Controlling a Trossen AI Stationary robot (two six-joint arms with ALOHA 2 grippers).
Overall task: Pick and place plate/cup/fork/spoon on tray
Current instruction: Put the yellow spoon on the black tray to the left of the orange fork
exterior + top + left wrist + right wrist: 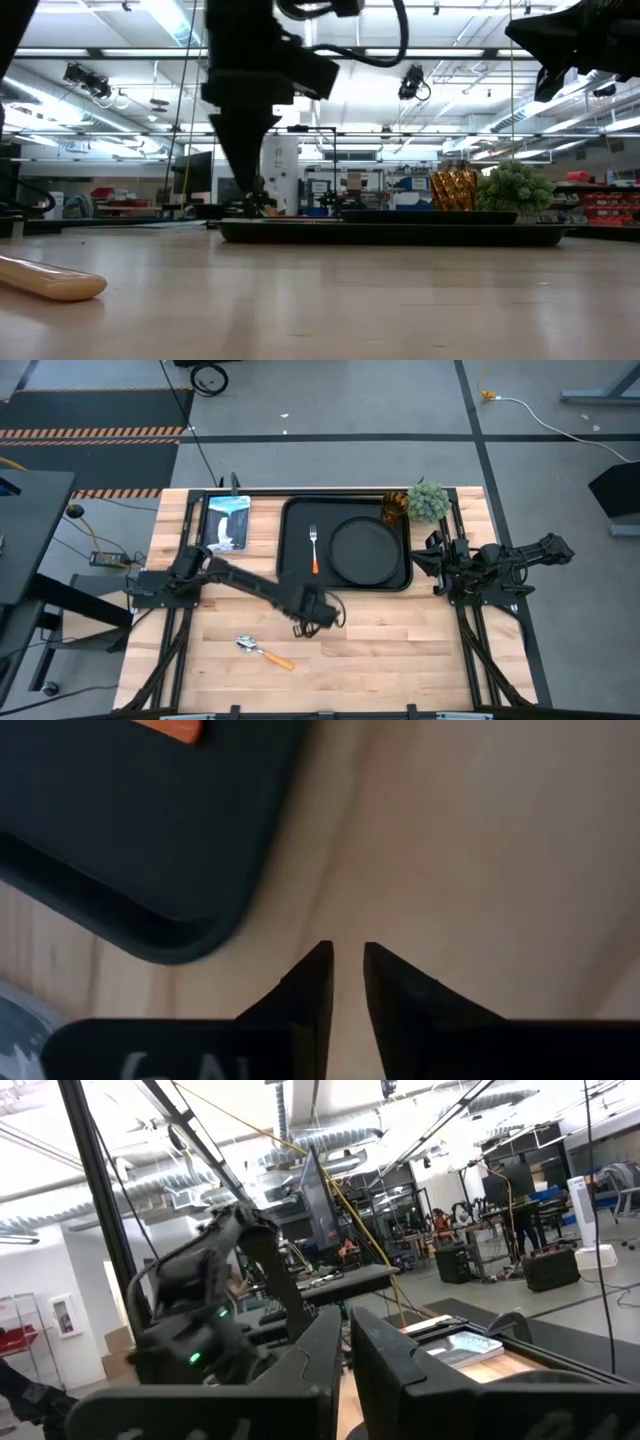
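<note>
The black tray (290, 550) lies at the table's far middle. The round black plate (366, 550) lies flat on its right half. The fork (314, 548), orange handle toward the near side, lies on its left half. The amber cup (394, 508) stands upright at the tray's far right corner. The spoon (262, 650) lies on the bare table near the front, and its handle end shows in the low view (55, 282). My left gripper (318, 616) is slightly open and empty just off the tray's near edge (150, 935). My right gripper (440, 565) is shut and empty at the table's right edge.
A small potted plant (430, 501) stands just right of the cup. A printed booklet (227, 520) lies left of the tray. Bare wood stretches along the front of the table around the spoon.
</note>
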